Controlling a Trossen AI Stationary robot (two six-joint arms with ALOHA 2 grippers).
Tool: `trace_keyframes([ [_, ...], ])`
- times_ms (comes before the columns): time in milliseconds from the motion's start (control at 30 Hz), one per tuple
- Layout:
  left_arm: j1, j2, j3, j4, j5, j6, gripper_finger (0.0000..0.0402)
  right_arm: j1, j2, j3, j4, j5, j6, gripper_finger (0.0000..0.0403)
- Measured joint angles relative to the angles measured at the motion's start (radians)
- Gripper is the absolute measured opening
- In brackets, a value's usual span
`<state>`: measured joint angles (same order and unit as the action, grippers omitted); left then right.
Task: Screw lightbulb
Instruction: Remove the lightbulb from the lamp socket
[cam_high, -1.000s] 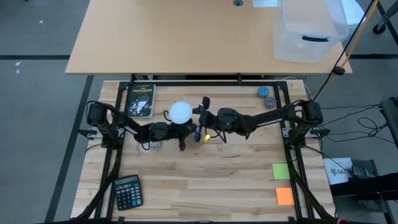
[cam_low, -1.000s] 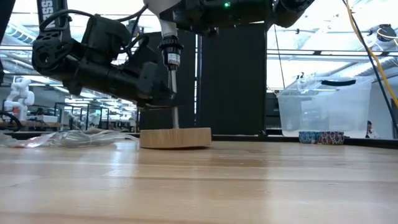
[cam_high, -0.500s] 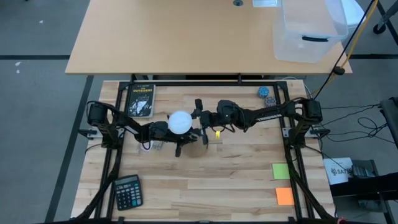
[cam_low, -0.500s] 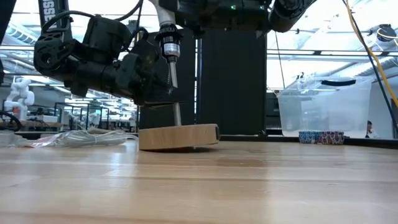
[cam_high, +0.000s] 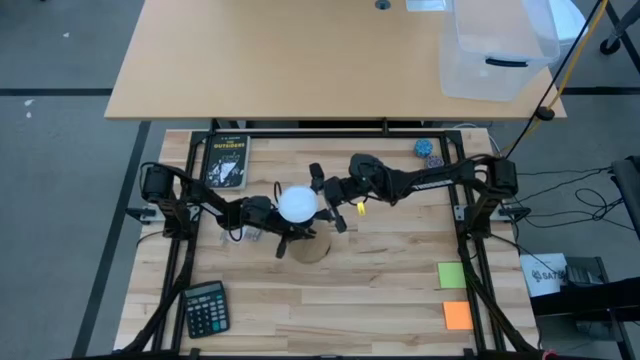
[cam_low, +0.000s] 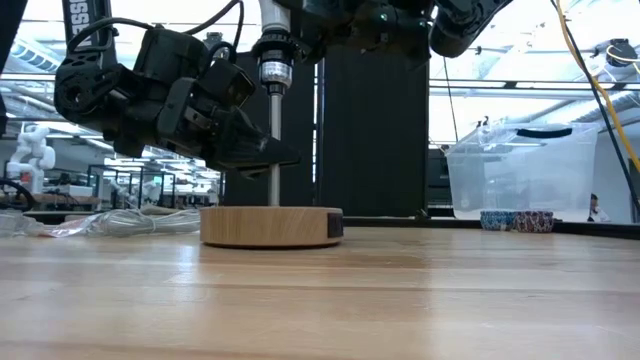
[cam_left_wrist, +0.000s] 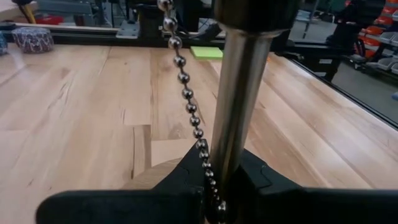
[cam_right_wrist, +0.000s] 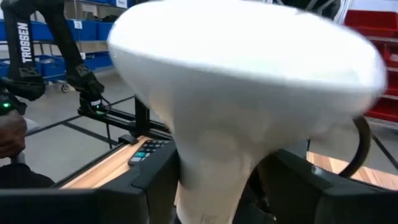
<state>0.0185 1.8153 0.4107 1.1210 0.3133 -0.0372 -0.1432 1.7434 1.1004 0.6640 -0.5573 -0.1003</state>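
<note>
Steadying the lamp while the bulb goes in, mid-table.

From the left, the left gripper (cam_high: 283, 240) is clamped tight round the thin silver metal stem (cam_left_wrist: 239, 106) of the lamp, just above its round tan wooden base (cam_low: 271, 225); a beaded steel pull chain (cam_left_wrist: 185, 93) hangs beside the stem. Directly over it sits the round white frosted lightbulb (cam_high: 297, 203), dome up, long axis vertical and in line with the stem, its neck between the fingers of the right gripper (cam_high: 322, 200), which reaches in from the right; whether those fingers pinch it or stand slack I cannot tell. Half a second ago the base was tipped up off the table; now it rests flat, and bulb and base have shifted toward the front.
</note>
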Motion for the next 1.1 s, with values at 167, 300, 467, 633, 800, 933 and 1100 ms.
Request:
trace_keyframes([
  [167,0.000,0.000,0.000,-0.001,-0.013,-0.001,0.0033,0.000,-0.053,0.000,-0.086,0.009,-0.019,0.0242],
  [300,-0.001,-0.001,0.000,0.000,-0.028,-0.005,0.0033,-0.002,-0.106,0.000,-0.176,0.009,-0.055,0.0267],
  [467,-0.002,-0.001,0.000,-0.001,-0.050,-0.008,0.0033,-0.009,-0.192,0.000,-0.330,0.025,-0.110,0.0273],
  [633,-0.002,-0.001,0.000,0.000,-0.078,-0.011,0.0033,-0.008,-0.272,0.000,-0.496,0.106,-0.156,0.0268],
  [800,-0.003,-0.002,0.000,0.001,-0.131,-0.024,0.0033,0.007,-0.318,0.000,-0.633,0.203,-0.145,0.0268],
  [933,-0.003,-0.002,0.000,0.002,-0.203,-0.039,0.0033,0.047,-0.305,-0.003,-0.707,0.312,-0.109,0.0267],
  [1100,-0.003,-0.002,0.000,0.000,-0.316,-0.046,0.0033,0.104,-0.263,-0.020,-0.661,0.434,-0.059,0.0267],
])
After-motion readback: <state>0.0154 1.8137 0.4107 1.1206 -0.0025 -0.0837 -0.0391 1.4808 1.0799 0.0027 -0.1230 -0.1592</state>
